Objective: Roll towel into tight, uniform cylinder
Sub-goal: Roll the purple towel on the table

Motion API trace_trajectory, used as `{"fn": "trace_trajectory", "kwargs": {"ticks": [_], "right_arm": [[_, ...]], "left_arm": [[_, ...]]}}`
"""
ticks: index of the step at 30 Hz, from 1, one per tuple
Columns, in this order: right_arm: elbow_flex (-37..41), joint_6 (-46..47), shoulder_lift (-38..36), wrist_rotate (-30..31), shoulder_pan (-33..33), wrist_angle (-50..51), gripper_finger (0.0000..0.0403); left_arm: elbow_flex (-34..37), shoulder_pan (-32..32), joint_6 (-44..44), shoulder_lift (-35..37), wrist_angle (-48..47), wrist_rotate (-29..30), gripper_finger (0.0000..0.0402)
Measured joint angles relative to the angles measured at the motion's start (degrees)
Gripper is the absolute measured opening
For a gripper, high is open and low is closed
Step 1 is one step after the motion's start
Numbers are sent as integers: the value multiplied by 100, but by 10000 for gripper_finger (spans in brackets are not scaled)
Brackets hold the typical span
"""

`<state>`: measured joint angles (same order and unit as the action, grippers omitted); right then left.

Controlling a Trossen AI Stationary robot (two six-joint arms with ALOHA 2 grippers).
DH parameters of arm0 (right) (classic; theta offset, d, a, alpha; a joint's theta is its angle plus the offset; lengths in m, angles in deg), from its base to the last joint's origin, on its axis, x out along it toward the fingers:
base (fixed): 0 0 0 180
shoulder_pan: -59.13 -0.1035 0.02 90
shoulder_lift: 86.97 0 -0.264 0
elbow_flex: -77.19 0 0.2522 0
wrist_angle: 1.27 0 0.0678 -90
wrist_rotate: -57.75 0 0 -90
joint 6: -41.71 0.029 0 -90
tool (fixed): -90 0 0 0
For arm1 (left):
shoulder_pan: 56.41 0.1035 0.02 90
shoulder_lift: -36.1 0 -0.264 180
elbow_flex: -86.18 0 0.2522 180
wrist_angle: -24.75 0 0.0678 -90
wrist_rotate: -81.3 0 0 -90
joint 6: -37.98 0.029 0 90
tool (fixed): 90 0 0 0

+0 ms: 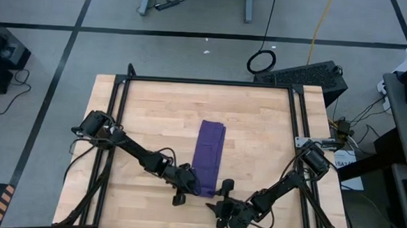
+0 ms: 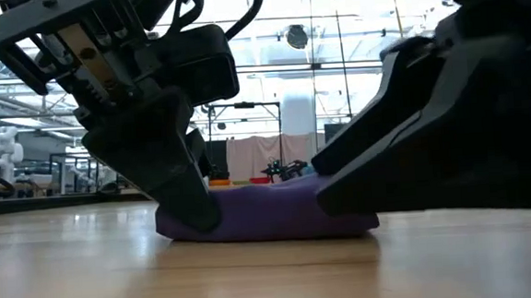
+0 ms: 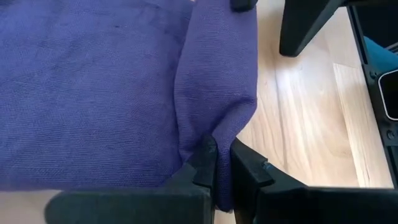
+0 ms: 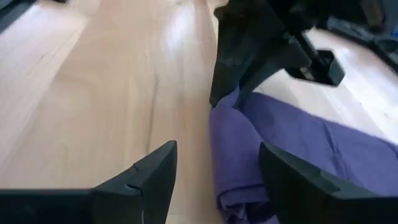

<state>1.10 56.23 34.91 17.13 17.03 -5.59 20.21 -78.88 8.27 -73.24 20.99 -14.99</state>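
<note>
Towel (image 1: 208, 156), folded into a long purple strip at centre frame on the worktop, looks soft and limp; left claw (image 3: 221, 171) pinches its near end, right claw (image 4: 217, 171) gapes beside it.

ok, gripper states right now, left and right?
Left gripper: shut on the small purple cloth towel, at its near end.
Right gripper: open, holding nothing.

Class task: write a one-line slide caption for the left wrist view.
Left hand shut on the purple towel's folded corner, wooden table beside it.
</note>
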Motion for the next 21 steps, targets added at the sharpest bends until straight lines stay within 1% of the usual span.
{"fn": "trace_trajectory", "kwargs": {"ticks": [5,8,12,15,18,21], "right_arm": [[-2,583,0,-375,248,323,216],[-4,1204,0,-694,401,591,214],[-24,1895,-24,-945,497,846,193],[-26,2294,-26,-916,501,943,164],[-24,2564,-25,-842,458,956,130],[-17,2668,-20,-755,413,982,97]], "left_arm": [[0,16,3,0,0,-70,27],[0,16,5,0,2,-46,27],[0,-11,11,0,2,409,33],[0,-21,13,40,-55,505,57],[9,-18,91,205,-235,533,94],[15,-60,279,516,-586,555,134]]}}
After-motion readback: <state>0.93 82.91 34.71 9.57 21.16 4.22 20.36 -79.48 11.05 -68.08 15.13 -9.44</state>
